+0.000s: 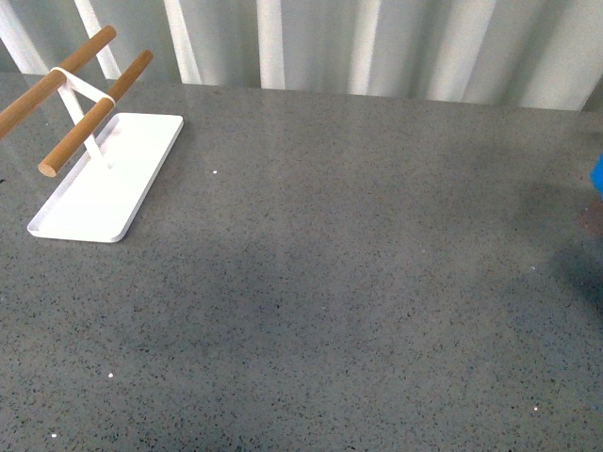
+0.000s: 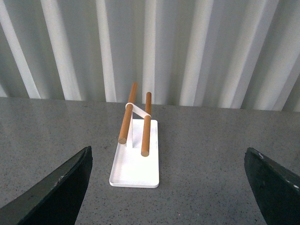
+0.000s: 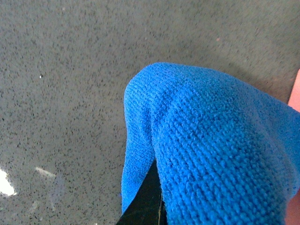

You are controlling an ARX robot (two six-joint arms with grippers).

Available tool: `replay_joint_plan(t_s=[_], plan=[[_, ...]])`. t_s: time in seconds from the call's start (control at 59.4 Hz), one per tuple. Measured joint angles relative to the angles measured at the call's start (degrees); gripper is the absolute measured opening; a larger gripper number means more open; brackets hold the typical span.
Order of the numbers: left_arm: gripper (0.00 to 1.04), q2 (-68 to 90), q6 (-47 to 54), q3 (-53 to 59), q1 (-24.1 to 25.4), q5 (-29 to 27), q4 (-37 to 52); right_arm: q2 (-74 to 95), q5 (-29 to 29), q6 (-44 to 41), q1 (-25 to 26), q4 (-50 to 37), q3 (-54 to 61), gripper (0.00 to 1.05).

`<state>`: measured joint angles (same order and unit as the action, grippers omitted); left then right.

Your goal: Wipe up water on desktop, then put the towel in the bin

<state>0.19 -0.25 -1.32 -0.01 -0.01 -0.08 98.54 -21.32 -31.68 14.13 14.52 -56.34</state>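
desktop (image 1: 330, 311): grey, speckled | white tray (image 1: 104, 200) with two wooden rods (image 1: 94, 115): far left | towel (image 1: 598, 175): right edge

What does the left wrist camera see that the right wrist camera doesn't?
Only the left wrist view shows the white tray with its two wooden rods, the ribbed wall and the open left gripper. Only the right wrist view shows the blue towel, filling the lower right of the picture. Both show the speckled grey desktop.

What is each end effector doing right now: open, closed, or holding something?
Left end effector: open, holding nothing.
Right end effector: closed on the bright blue plush towel, which hides most of it.
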Motion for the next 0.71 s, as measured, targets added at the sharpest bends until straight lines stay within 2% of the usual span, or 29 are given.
replay_joint_plan(t_s=[0.269, 0.421, 0.538, 0.707], plan=[[0.98, 0.0, 0.0, 0.0, 0.0, 0.0, 0.0, -2.01, 0.24, 1.03, -0.33, 4.57, -10.56, 0.04], [0.98, 0.0, 0.02, 0.0, 0.0, 0.0, 0.0, -2.25, 0.2, 1.7, 1.22, 7.93, -18.34, 0.04], [0.98, 0.0, 0.0, 0.0, 0.0, -0.02, 0.0, -2.25, 0.24, 1.6, 6.54, 11.39, -25.83, 0.04], [0.98, 0.0, 0.02, 0.0, 0.0, 0.0, 0.0, -0.59, 0.59, 1.6, 13.44, 12.74, -28.85, 0.04]])
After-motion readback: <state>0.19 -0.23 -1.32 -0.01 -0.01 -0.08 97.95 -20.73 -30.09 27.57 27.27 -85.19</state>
